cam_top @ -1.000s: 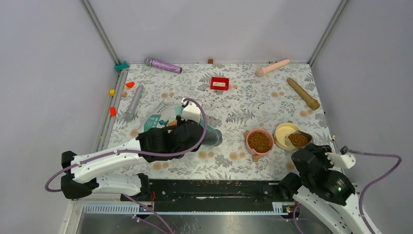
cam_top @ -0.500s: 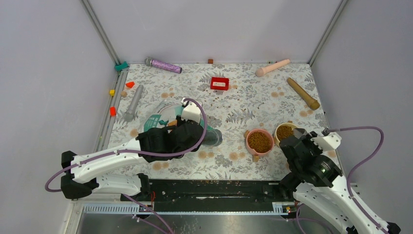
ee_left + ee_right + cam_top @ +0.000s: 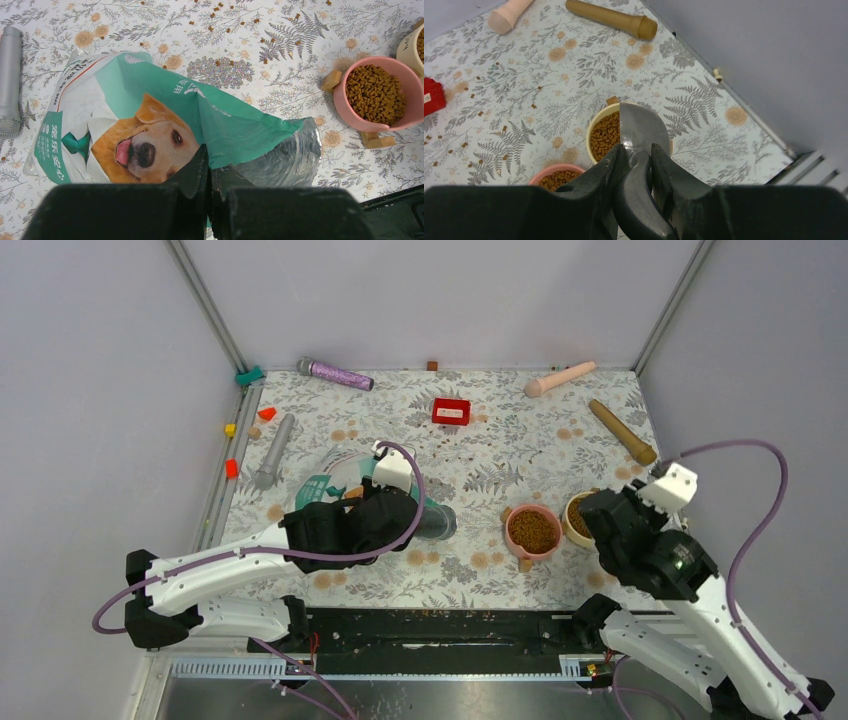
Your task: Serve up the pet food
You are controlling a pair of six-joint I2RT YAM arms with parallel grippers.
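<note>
I'm holding the scoop [image 3: 641, 127] in the right gripper [image 3: 634, 150], tilted over the bowl [image 3: 596, 117] rim, its kibble already in the bowl.

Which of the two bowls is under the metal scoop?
The yellow bowl: the grey scoop in the right gripper hangs over it. The pink bowl beside it has nothing above it.

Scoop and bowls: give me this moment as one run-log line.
left pincer: shut on bag | right pincer: shut on scoop | scoop: over yellow bowl | kibble: in yellow bowl, pink bowl
</note>
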